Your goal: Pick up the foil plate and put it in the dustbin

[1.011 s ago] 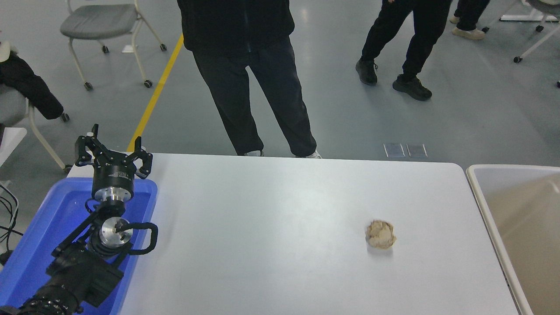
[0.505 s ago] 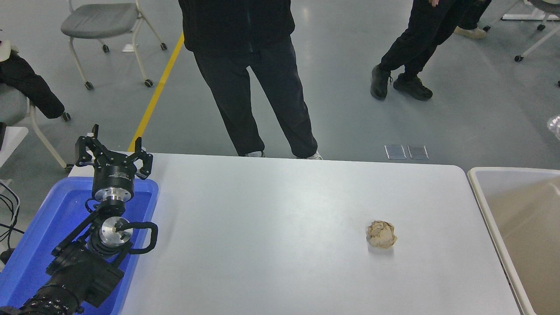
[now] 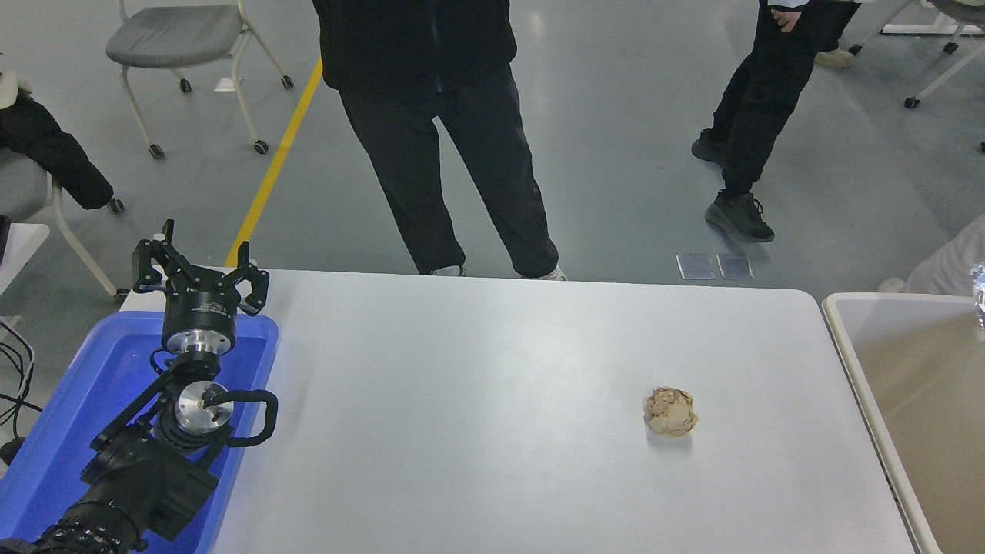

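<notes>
Only a small shiny silver sliver of the foil plate (image 3: 979, 296) shows at the picture's right edge, over the far part of the dustbin; what holds it is out of view. The dustbin (image 3: 841, 338) is a large beige bin with a thick pale rim, standing against the table's right end. My left gripper (image 3: 202, 258) is open and empty, parked at the lower left over the blue tray. My right arm is out of view.
A crumpled tan paper ball (image 3: 671, 412) lies on the white table (image 3: 477, 400), right of the middle. A blue tray (image 3: 61, 431) sits at the left end. A person in black (image 3: 439, 138) stands at the far edge. A pale grey shape (image 3: 950, 261) shows behind the bin.
The foil sliver at the right edge has come lower, down to the bin, and a pale grey shape has appeared behind it. A person in the background walked to the right. My left arm has not moved.
</notes>
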